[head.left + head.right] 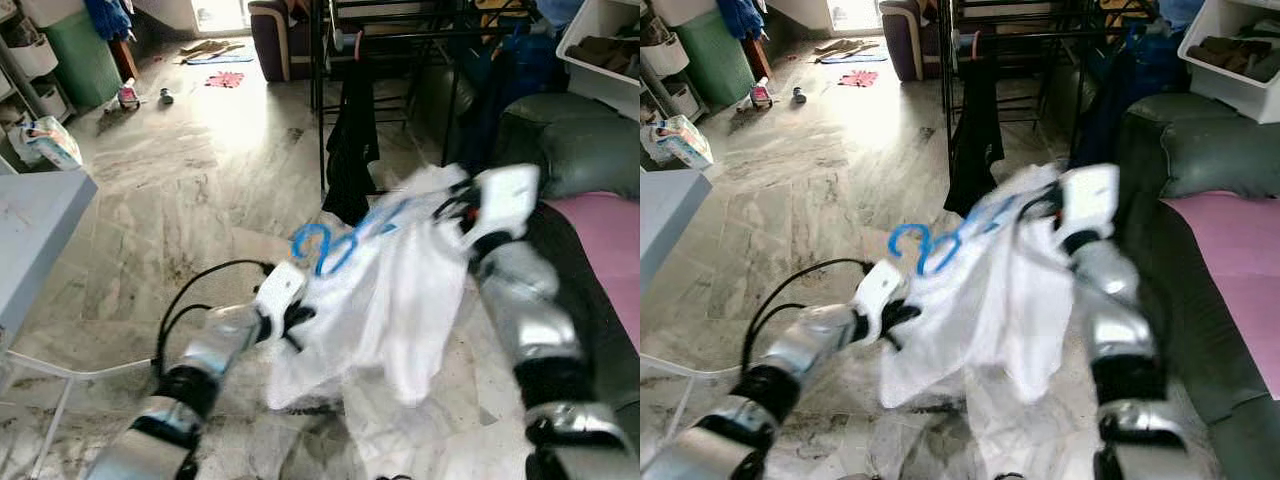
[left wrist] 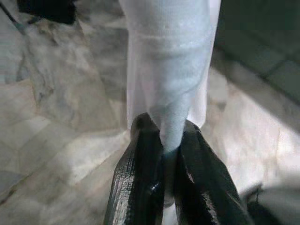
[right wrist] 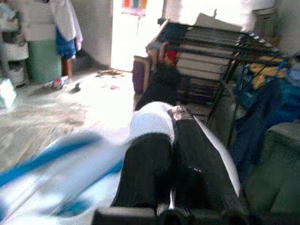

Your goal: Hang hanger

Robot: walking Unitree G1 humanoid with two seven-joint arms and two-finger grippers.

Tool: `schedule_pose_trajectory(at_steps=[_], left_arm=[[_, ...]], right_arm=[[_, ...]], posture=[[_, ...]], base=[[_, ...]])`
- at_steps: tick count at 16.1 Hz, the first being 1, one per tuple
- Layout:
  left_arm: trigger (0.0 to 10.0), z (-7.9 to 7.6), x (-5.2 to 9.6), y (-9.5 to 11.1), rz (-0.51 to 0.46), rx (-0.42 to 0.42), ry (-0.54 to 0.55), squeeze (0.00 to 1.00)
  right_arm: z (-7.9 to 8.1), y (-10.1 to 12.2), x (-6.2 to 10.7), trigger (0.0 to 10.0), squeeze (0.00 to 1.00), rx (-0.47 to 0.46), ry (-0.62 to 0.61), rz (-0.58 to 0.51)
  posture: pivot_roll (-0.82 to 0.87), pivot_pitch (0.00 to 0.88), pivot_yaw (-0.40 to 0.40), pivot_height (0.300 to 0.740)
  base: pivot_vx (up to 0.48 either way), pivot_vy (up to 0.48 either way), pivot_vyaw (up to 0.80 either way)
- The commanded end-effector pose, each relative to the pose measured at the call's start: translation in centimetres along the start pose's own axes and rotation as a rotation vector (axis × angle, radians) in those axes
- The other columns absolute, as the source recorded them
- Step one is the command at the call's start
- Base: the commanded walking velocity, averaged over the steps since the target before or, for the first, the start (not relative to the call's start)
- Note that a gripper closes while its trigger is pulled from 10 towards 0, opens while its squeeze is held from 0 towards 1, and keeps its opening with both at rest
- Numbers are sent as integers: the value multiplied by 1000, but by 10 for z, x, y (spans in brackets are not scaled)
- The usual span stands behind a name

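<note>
Between my fingers hangs a white shirt (image 1: 400, 290) on a blue hanger (image 1: 335, 243); left gripper (image 2: 165, 154) pinches cloth, right gripper (image 3: 171, 140) clamps its shoulder; the hanger could slide out before the rack (image 1: 400, 40) ahead.

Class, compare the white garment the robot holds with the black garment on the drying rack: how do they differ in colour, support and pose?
Colour: the white garment is pale; the black garment is dark.
Support: the white garment is held up by the left tool and the right tool, with a blue hanger in it; the black garment hangs from the drying rack.
Pose: the white garment is bunched and spread; the black garment hangs straight.
Both hang above the floor.
</note>
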State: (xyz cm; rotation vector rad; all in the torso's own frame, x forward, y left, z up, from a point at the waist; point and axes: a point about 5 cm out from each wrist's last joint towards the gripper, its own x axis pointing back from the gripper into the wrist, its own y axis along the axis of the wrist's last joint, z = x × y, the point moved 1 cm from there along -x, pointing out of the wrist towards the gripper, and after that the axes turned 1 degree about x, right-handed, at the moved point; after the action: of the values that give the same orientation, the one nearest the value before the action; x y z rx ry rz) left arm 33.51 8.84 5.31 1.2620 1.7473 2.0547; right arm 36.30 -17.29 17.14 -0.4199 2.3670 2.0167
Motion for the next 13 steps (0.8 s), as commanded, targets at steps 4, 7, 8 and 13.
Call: schedule_pose_trajectory(at_steps=[4,7,8,13], left_arm=[[0,0,-5,28,-108,165,46,0],[0,-3,-7,33,-117,185,45,0],[0,-3,-7,32,-117,196,47,0],[0,3,-6,33,-121,227,83,0]], right_arm=[[35,-9,12,0,0,-19,111,37],[64,-21,26,0,0,-64,242,95],[71,-25,31,0,0,-78,293,116],[96,-47,72,0,0,-63,594,275]], posture=[[-41,42,8,740],[-39,41,6,740],[-38,42,5,740],[-36,38,-9,740]], base=[[0,0,0],[0,0,0],[0,0,0],[0,0,0]])
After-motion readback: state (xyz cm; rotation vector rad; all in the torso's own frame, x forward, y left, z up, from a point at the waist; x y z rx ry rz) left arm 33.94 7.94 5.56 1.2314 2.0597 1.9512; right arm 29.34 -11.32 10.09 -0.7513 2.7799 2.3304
